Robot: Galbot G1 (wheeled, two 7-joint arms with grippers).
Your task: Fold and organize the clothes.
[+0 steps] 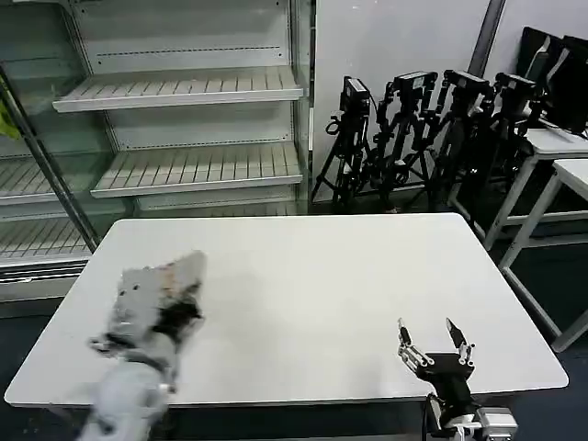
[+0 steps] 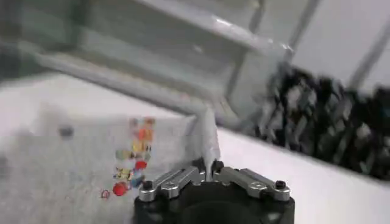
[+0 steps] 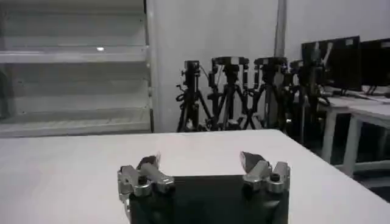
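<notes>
Above the white table (image 1: pixel 312 294), the left gripper (image 2: pixel 207 167) pinches a ridge of the soft, limp, light grey shirt (image 1: pixel 152 289), seemingly bunched and best taken by an edge, while the right gripper (image 1: pixel 435 344) waits wide open.

A white rectangular table (image 1: pixel 312 285) is being viewed from above. A crumpled light grey shirt (image 1: pixel 152 289) is being seen over its left part, and whether it is resting on the surface cannot be told.
</notes>
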